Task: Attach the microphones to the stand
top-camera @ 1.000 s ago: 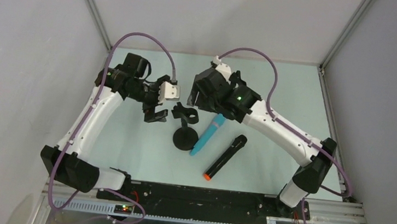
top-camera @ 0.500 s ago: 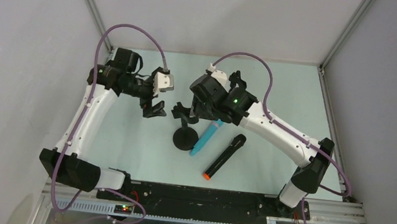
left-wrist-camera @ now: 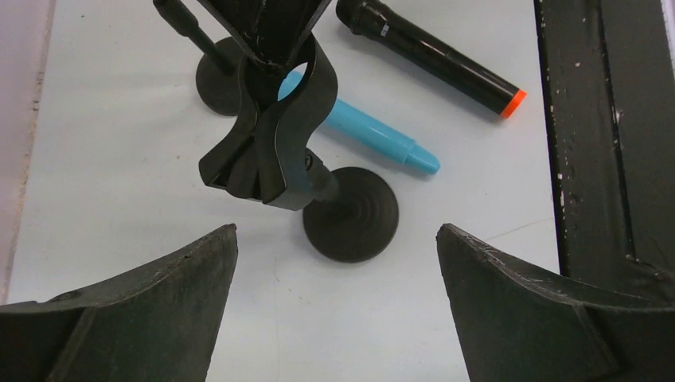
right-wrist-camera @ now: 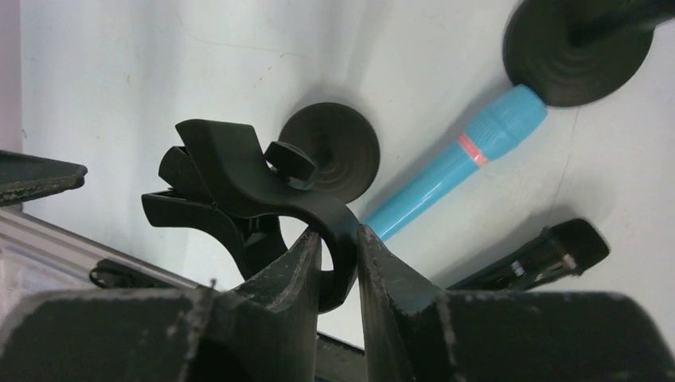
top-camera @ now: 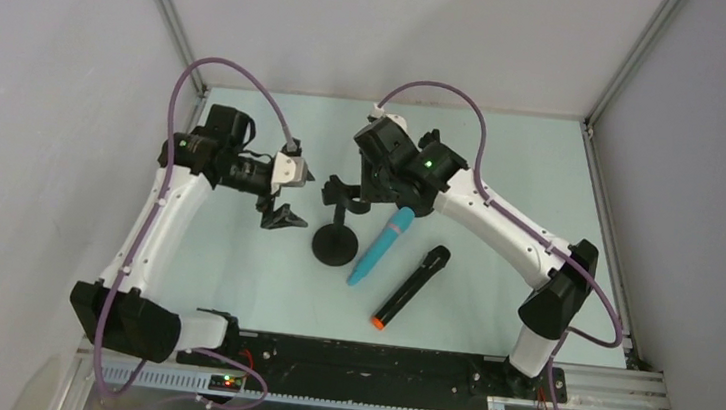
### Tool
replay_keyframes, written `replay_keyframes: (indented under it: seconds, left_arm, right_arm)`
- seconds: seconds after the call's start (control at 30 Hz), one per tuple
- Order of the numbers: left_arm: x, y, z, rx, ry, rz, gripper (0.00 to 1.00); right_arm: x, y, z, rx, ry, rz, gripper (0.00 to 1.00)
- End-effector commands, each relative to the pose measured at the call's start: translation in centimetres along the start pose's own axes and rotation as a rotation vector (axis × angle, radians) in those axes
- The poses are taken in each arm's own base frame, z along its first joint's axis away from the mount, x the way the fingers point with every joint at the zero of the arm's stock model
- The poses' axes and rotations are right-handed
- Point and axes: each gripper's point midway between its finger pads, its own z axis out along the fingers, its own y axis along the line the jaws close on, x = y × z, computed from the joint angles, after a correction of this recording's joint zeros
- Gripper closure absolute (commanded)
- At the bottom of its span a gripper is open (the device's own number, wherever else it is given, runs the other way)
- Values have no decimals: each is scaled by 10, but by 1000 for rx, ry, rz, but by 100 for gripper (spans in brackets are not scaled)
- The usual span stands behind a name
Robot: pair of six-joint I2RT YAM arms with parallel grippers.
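stand (top-camera: 334, 247): black, upright on a round base near the middle of the table (top-camera: 502, 178); forked clip (left-wrist-camera: 275, 151) at the top of the post, tilted.
right gripper (right-wrist-camera: 338, 235): closed tight on one curved arm of the clip, a finger pressed against each side of it.
left gripper (top-camera: 285, 216): spread wide, holding nothing; high over the table just left of the stand, with clip and base framed between the two fingers in the left wrist view.
turquoise microphone (top-camera: 380, 247): flat on the table, just beside the stand base on its right; lying at a slant, far end under the right gripper; not yet in the clip.
black microphone (top-camera: 413, 285): flat on the table, right of the turquoise microphone, roughly parallel to it and apart from it; orange-red cap (top-camera: 380, 321) at the end nearest the arm bases.
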Motion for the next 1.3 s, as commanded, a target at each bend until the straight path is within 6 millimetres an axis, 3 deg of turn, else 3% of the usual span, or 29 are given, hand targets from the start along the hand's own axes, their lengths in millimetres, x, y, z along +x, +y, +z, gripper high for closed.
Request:
replay_keyframes:
  seconds: [0.0, 0.17, 0.37, 0.5, 1.13, 1.2, 1.27]
  left_arm:
    - [-11, 9, 1, 9, -109, 55, 0]
    - [-4, 16, 2, 6, -136, 38, 0]
    - [7, 23, -3, -19, -176, -2, 0]
    - [20, 10, 6, 9, -191, -7, 0]
    - [37, 12, 21, 57, -167, -14, 0]
    - [37, 13, 21, 60, -155, -17, 6]
    - [36, 15, 22, 67, -126, -46, 23]
  right_arm:
    - [-24, 17, -4, -103, -78, -209, 81]
    - [-16, 39, -3, -194, -76, -391, 83]
    - [-11, 51, -4, -225, -53, -516, 84]
    - [-16, 54, -2, -234, -55, -524, 84]
    - [-13, 58, 12, -244, -40, -542, 84]
    - [-11, 57, 13, -240, -40, -543, 84]
    - [-11, 56, 13, -237, -42, -541, 85]
